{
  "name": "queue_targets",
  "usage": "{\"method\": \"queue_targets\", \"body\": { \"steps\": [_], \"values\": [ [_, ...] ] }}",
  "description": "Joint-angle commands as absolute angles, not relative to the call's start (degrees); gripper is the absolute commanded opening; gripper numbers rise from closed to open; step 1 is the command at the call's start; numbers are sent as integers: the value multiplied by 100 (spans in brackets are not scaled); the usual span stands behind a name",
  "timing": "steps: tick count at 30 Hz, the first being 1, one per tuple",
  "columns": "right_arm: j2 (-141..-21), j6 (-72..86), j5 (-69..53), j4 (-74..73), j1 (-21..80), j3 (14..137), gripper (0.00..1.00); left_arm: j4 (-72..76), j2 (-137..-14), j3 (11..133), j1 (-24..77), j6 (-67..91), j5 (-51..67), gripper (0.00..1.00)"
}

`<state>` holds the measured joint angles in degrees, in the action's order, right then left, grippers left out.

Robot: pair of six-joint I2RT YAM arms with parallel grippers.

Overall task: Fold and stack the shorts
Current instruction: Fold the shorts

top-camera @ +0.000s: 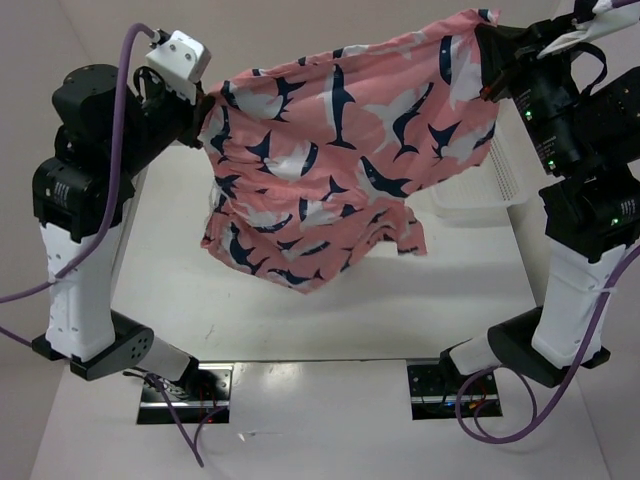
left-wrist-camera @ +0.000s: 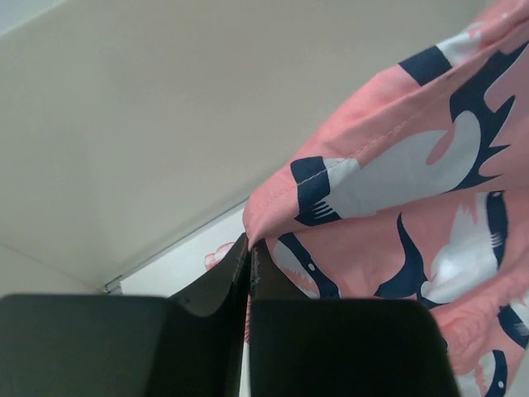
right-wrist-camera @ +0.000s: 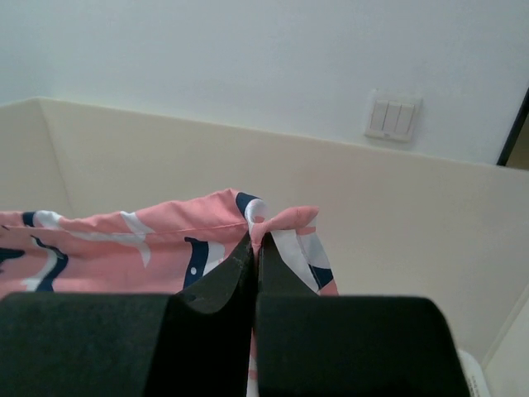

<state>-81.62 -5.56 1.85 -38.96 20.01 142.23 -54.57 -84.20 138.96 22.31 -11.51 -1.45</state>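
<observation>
I see the shark-print shorts (top-camera: 340,170) spread in the air between my two pairs of jaws, sagging below them over the desk (top-camera: 300,320). The left jaws pinch one corner and the right jaws pinch the other.

A white table top (top-camera: 330,425) is being lit evenly from above, and soft shadows are being thrown across its middle. Two rectangular cut-outs (top-camera: 185,392) are being shown at its near edge, one left, one right. On the right wrist view a pale bluish wall (right-wrist-camera: 207,58) is being picked up, with a white three-rocker switch plate (right-wrist-camera: 394,117) being carried on it. Below that, a cream panel (right-wrist-camera: 413,207) is being seen running across the frame. A dark vertical strip (right-wrist-camera: 519,132) is being glimpsed at the far right edge. Plain cream board (left-wrist-camera: 149,124) is being caught on the left wrist view.
</observation>
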Motion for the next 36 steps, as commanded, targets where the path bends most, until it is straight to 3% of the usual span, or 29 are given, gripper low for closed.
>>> {"method": "queue_targets", "body": {
  "steps": [1, 6, 10, 13, 20, 24, 30, 33, 36],
  "values": [
    [-8375, -431, 98, -3568, 1969, 14914, 0, -5520, -8701, 14141, 2180, -879, 87, 0],
    [-8507, -238, -35, -3507, 1969, 14153, 0, -5520, -8876, 13607, 2101, -904, 44, 0],
    [-9690, -105, -299, -3568, 1969, 14299, 0, -5134, -9272, 12983, 1408, -1116, 140, 0],
    [-10377, -105, -299, -3490, 1969, 14177, 0, -4668, -9841, 12622, 759, -897, 903, 0],
    [-11747, -229, -254, -3138, 1767, 13676, 0, -3710, -10686, 11382, 229, -835, 1502, 0],
    [-12786, -289, -203, -3199, 1767, 14368, 0, -3254, -11564, 11522, 88, -783, 1486, 0],
    [-14752, -290, -9, -4638, 1767, 17889, 0, -2840, -12085, 12050, 26, -983, 1064, 0],
    [-14266, -422, -86, -4771, 1881, 17307, 0, -2638, -11919, 11787, 26, -1290, 932, 0],
    [-14343, -570, -289, -5631, 2021, 17916, 0, -2461, -11576, 11087, 26, -1790, 800, 0]
  ]
}}
